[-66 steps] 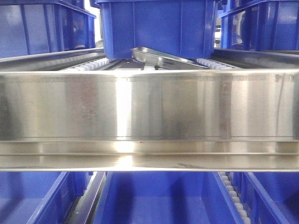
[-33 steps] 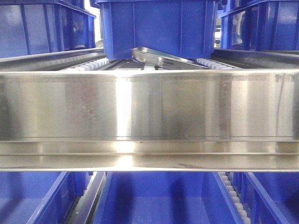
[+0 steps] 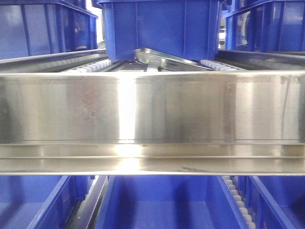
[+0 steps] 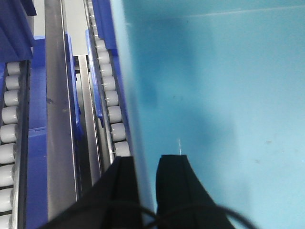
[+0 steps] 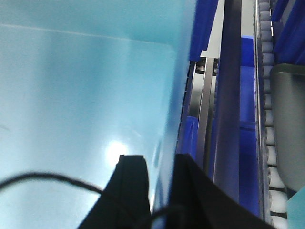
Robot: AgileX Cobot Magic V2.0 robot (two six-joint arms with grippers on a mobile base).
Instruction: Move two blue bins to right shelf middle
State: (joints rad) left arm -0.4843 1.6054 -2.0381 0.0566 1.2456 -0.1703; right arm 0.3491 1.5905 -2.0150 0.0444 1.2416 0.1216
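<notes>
While each arm pinches one side wall of the same blue bin (image 4: 214,95), the lift depends on the two moving as one, since any lag on one side would twist the bin against the pads. The left gripper (image 4: 145,191) is closed to a narrow slot on the wall, one finger inside the bin and one outside, with the roller track (image 4: 112,114) just beyond its outer finger. The right gripper (image 5: 159,195) mirrors it: clamped on the opposite wall, bin floor on its inner side, a steel rail (image 5: 224,95) close by its outer finger and a grey container (image 5: 288,124) further out. The front view shows a bin on the upper rollers behind the steel beam (image 3: 152,109); that is not the held one. My advice: raise it straight up until the base is free of the rollers, hold it level, then draw back clear of the rail before turning toward the right shelf — a grip so near the rim leaves little margin against slipping
</notes>
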